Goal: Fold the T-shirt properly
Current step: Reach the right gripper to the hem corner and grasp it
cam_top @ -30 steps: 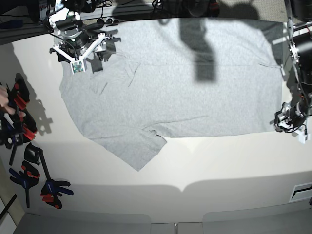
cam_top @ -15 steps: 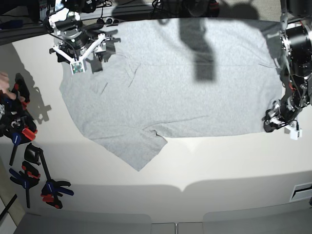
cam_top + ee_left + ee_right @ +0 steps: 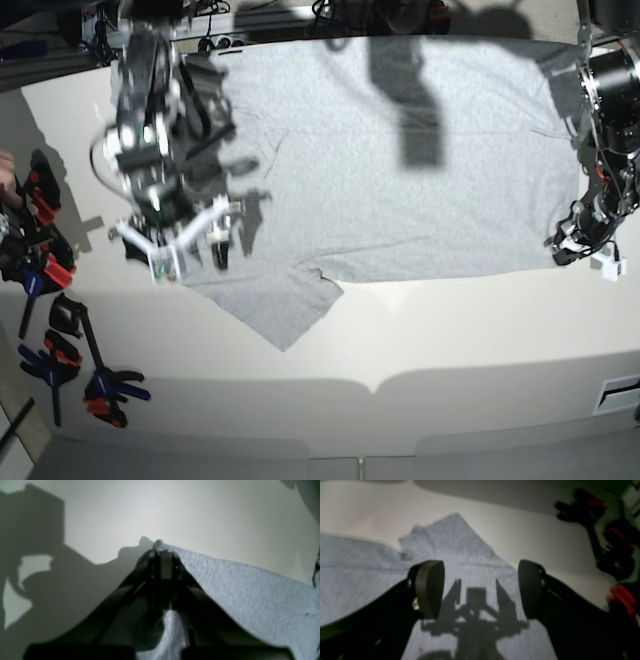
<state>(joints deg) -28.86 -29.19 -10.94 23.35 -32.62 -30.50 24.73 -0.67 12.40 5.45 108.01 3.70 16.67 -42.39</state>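
Note:
The T-shirt (image 3: pixel 400 190) lies spread flat on the white table (image 3: pixel 450 340), plain side up, with one sleeve (image 3: pixel 280 310) pointing to the front. My right gripper (image 3: pixel 182 250) hovers open over the shirt's left edge. In the right wrist view it (image 3: pixel 480 590) is wide open above grey fabric, with the sleeve (image 3: pixel 455 535) ahead. My left gripper (image 3: pixel 572 245) is at the shirt's right front corner. In the left wrist view it (image 3: pixel 162 555) is shut on the T-shirt's corner (image 3: pixel 225 580), and cloth shows between the fingers.
Several black, red and blue clamps (image 3: pixel 45 290) lie along the table's left edge and show at the right of the right wrist view (image 3: pixel 615 555). Dark shadows of overhead gear fall on the shirt's back part (image 3: pixel 420 120).
My right arm has swung from the back left corner forward to the shirt's left edge, still open. My left gripper has moved in onto the shirt's right front corner.

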